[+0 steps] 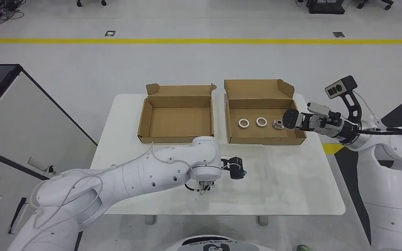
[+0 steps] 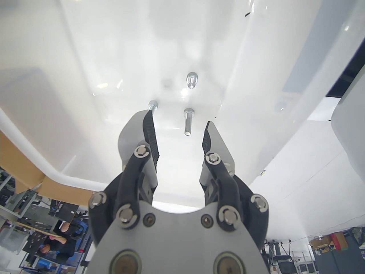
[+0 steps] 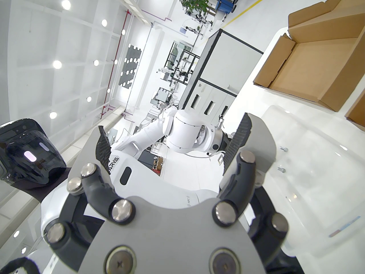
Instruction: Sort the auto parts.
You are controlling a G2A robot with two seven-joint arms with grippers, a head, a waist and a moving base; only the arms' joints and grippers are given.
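Note:
My left gripper (image 2: 178, 119) is open and hangs low inside a clear plastic tray (image 2: 94, 66). A silver bolt (image 2: 187, 121) lies just ahead, in line with the gap between the fingers. A second bolt (image 2: 191, 80) lies farther off, and a third bolt (image 2: 152, 105) is half hidden behind one fingertip. In the top view the left gripper (image 1: 206, 179) sits over the table's front middle. My right gripper (image 3: 174, 132) is open and holds nothing. It hovers at the right box's (image 1: 295, 135) side, where the right gripper (image 1: 290, 118) shows from above. Three ring-shaped parts (image 1: 260, 122) lie in that box.
An empty cardboard box (image 1: 146, 122) stands at the back left of the white table (image 1: 295, 188), beside the right box. From the right wrist, the clear tray (image 3: 316, 189) shows with two bolts (image 3: 282, 159) in it, and the empty box (image 3: 328, 98) beyond.

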